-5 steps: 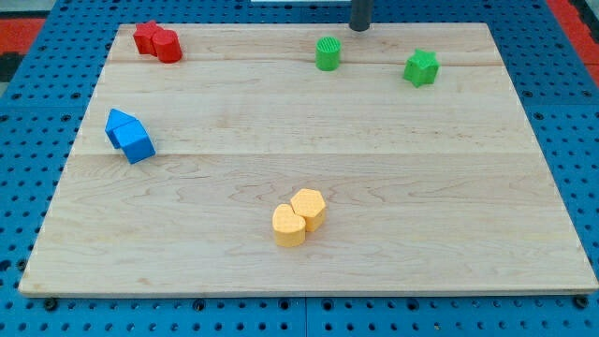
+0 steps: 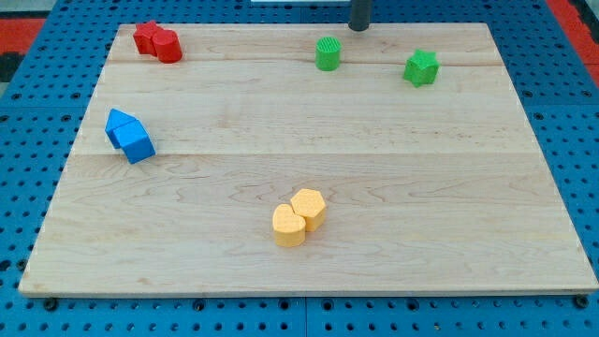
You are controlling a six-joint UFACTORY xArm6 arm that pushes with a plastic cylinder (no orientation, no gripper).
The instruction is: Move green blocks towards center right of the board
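A green cylinder block stands near the view's top, a little right of middle. A green star-shaped block stands further to the view's right, near the top. My tip is at the board's top edge, just above and to the right of the green cylinder, not touching it. It is well left of the green star.
Two red blocks touch at the top left. Two blue blocks touch at the left. Two yellow blocks touch at the lower middle. The wooden board lies on a blue pegboard.
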